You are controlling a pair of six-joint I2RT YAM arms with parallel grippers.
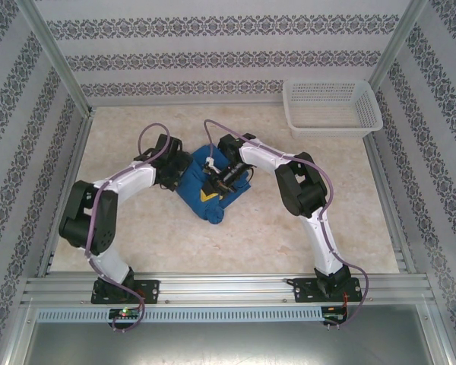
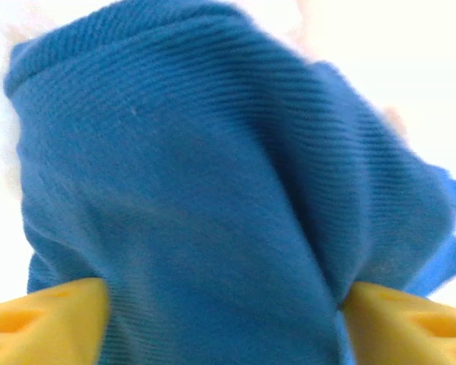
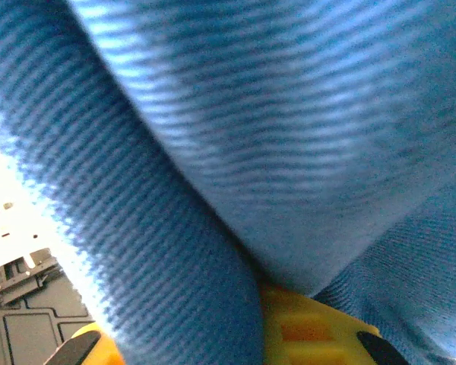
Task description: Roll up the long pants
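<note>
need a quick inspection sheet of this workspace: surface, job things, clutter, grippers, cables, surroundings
surface: beige marbled tabletop, flat.
job's things: long pants, bunched into a compact blue bundle mid-table, not a neat roll.
clutter: white mesh basket at the far right corner, apart from the pants.
grippers: left gripper at the bundle's left edge, jaws wide with cloth between them; right gripper on top of the bundle, closed on a fold.
cables: purple cables loop along both arms, clear of the cloth.
surroundings: patterned wall panels; aluminium rail at the near edge.
</note>
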